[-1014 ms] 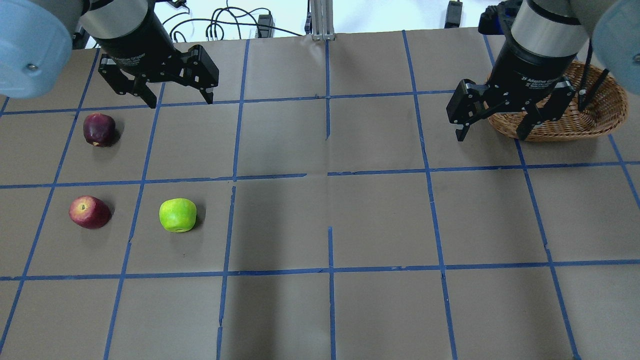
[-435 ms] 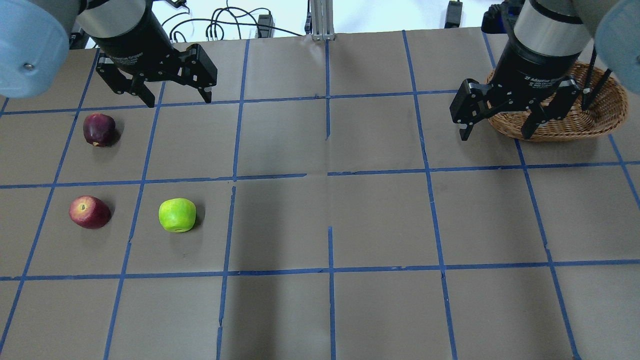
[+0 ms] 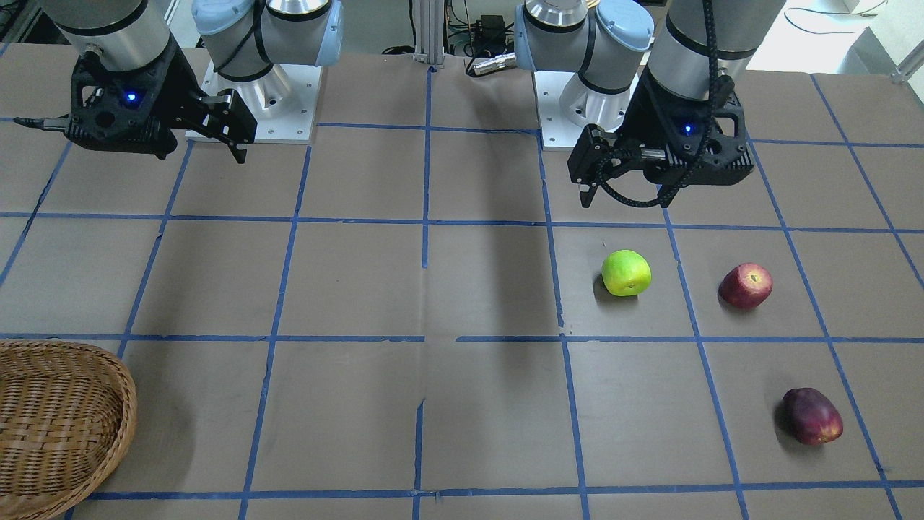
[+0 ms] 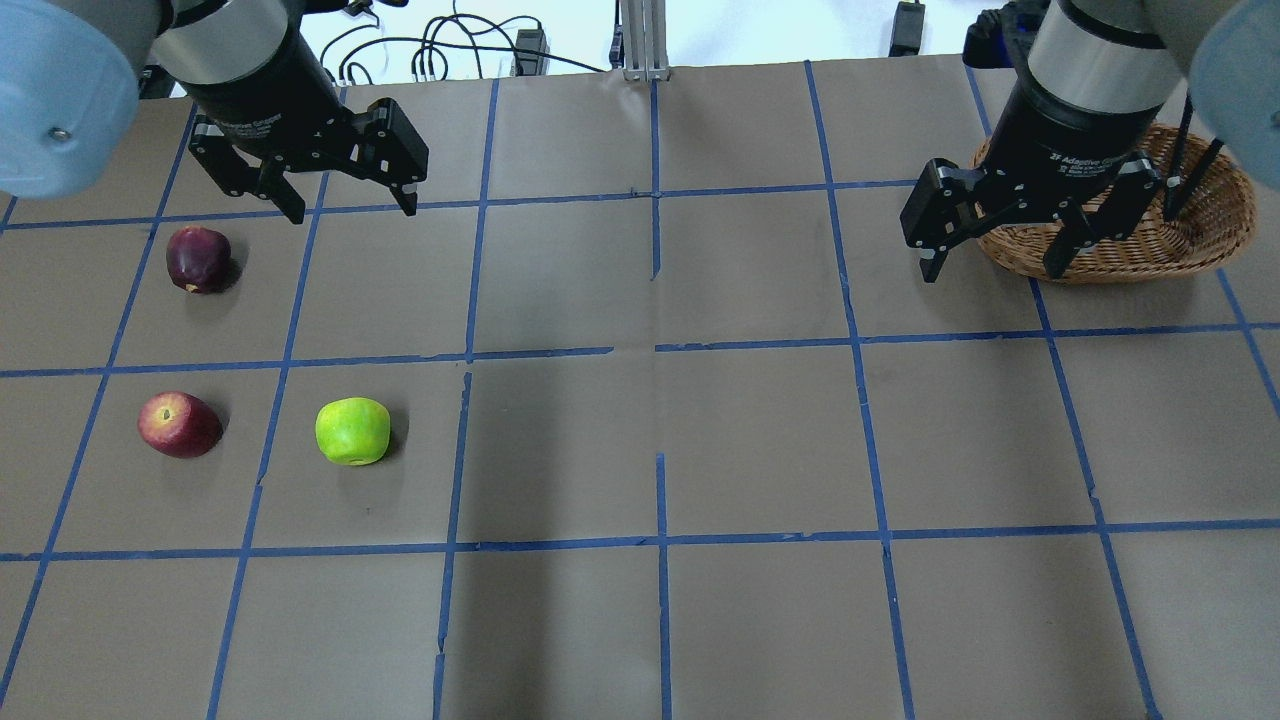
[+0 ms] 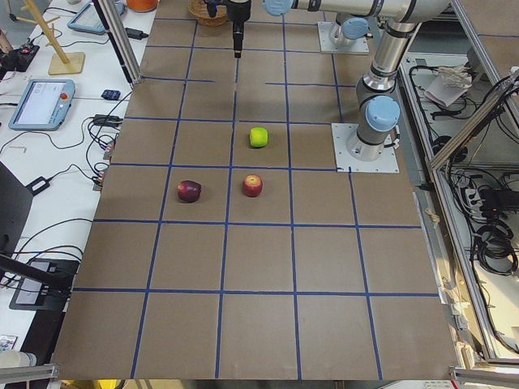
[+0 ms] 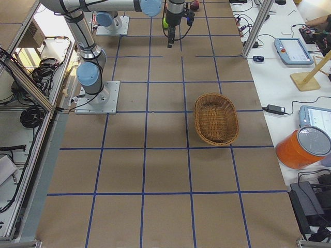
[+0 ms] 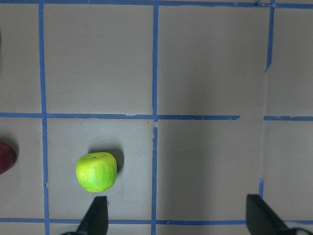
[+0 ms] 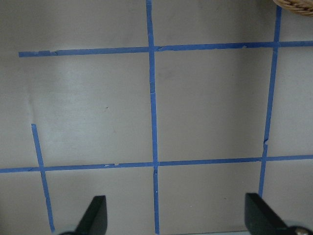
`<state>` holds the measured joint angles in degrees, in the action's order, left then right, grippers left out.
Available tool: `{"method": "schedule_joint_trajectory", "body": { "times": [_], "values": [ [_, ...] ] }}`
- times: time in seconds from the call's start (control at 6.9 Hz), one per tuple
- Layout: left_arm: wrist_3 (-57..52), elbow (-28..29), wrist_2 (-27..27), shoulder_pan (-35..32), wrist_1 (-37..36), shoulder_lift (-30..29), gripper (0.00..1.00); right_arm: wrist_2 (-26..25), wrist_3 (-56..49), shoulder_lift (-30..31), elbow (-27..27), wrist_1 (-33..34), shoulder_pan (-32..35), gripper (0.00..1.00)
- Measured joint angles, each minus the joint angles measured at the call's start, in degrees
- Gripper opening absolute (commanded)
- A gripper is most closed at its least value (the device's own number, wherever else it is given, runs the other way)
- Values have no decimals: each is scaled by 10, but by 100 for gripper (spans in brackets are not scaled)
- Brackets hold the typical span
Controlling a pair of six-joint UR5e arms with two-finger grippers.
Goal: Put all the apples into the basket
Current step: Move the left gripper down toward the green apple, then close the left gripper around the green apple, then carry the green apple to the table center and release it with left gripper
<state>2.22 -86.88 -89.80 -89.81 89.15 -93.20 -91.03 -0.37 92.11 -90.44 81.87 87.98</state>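
Note:
Three apples lie on the table's left half. The lime-green apple (image 4: 352,431) (image 3: 626,273) (image 7: 96,172) is nearest the middle. The red apple (image 4: 179,424) (image 3: 746,286) is to its left. The dark maroon apple (image 4: 198,259) (image 3: 812,416) is farther out. My left gripper (image 4: 353,210) (image 7: 177,218) is open and empty, held high above the table near the green apple. The wicker basket (image 4: 1200,235) (image 3: 115,383) (image 6: 197,111) stands at the far right. My right gripper (image 4: 992,272) (image 8: 176,215) is open and empty, high beside the basket.
Brown paper with a blue tape grid (image 4: 660,350) covers the table. Cables (image 4: 450,50) lie past the far edge. In the exterior right view an orange container (image 6: 304,147) and tablets sit on a side bench.
Both grippers have shifted only slightly and stay open. The apples and the basket have not moved.

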Motion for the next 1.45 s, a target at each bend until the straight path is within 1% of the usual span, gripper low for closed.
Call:
{"method": "schedule_joint_trajectory", "body": {
  "times": [0.14, 0.29, 0.72, 0.87, 1.01, 1.16, 1.3, 1.45],
  "values": [
    [-4, -36, 0, 29, -10, -9, 100, -1, 0, 0, 0, 0, 0, 100],
    [-17, -96, -2, 60, -55, -17, 100, -1, 0, 1, 0, 0, 0, 100],
    [-127, -299, -32, 121, -287, -44, 100, -2, -1, 4, -1, -1, -1, 100],
    [-143, -341, -36, 130, -335, -57, 100, -2, -2, 4, -1, -1, -1, 100],
    [-143, -359, -35, 134, -359, -72, 100, -2, -2, 3, -1, -1, -3, 100],
    [-136, -363, -34, 135, -368, -85, 47, -3, -2, 3, -1, -1, -4, 100],
    [-131, -360, -30, 134, -369, -91, 21, -3, 0, 3, -1, -1, -5, 100],
    [-122, -353, -19, 132, -364, -91, 19, -3, 1, 3, -1, -1, -5, 100]
  ]
}}
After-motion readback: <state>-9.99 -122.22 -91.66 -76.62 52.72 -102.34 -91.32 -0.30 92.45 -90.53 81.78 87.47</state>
